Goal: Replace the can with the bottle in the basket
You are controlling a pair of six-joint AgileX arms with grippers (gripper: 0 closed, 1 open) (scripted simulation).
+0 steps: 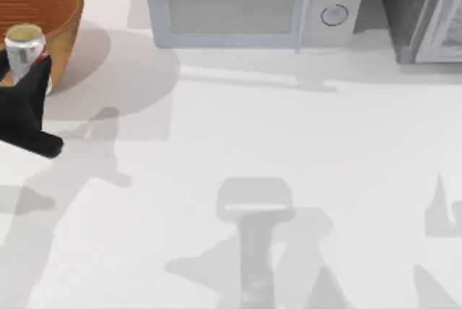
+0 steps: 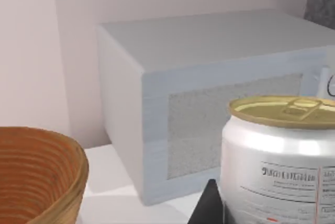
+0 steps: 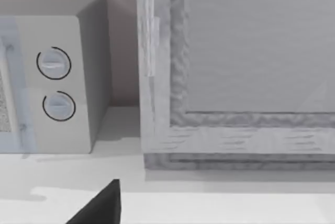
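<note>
The silver can [image 1: 24,50] with its dull gold top stands upright in my left gripper [image 1: 30,72], which is shut on it at the table's far left. In the top view the can overlaps the near right part of the wicker basket's rim [image 1: 68,16]. The left wrist view shows the can [image 2: 282,166] up close, one black finger [image 2: 209,208] beside it, and the basket [image 2: 49,171] lower and off to the side. One dark finger [image 3: 99,207] of my right gripper shows in the right wrist view. The bottle is out of view.
A white microwave [image 1: 245,2] stands along the back wall, right of the basket. A grey textured cabinet [image 1: 422,6] fills the back right corner. Arm shadows fall across the white tabletop [image 1: 289,128].
</note>
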